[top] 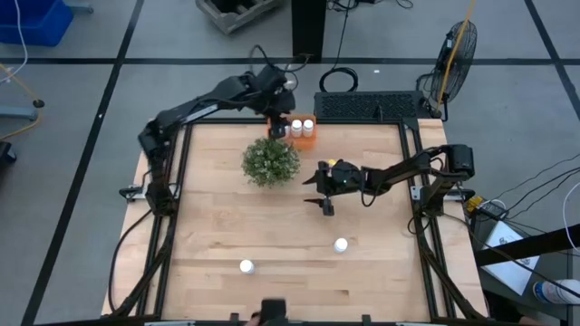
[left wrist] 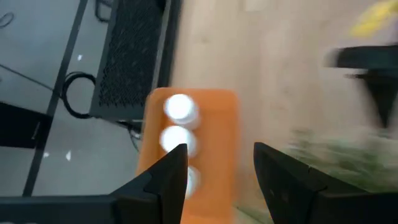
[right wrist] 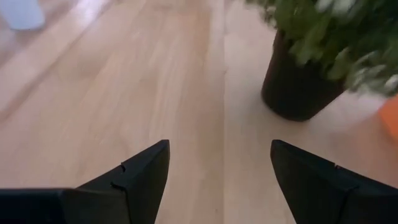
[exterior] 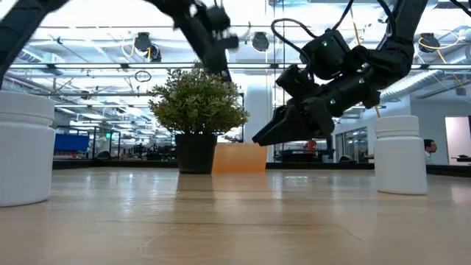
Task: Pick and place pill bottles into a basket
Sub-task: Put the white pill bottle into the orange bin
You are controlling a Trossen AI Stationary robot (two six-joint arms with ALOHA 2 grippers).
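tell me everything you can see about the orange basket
The basket is a small orange rectangular bin, plastic by its look, with low walls. It sits flat at the table's far edge, just behind the plant. White pill bottles stand inside it in a row; three show from the left wrist. The left gripper hovers over it, not touching.

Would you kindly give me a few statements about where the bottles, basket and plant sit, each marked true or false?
1. Two pill bottles stand on the bare table. True.
2. The basket is empty. False: it holds bottles.
3. The plant lies tipped over. False: it stands upright.
4. The right tool is open and empty. True.
5. The left tool hangs over the near table edge. False: it is at the basket.
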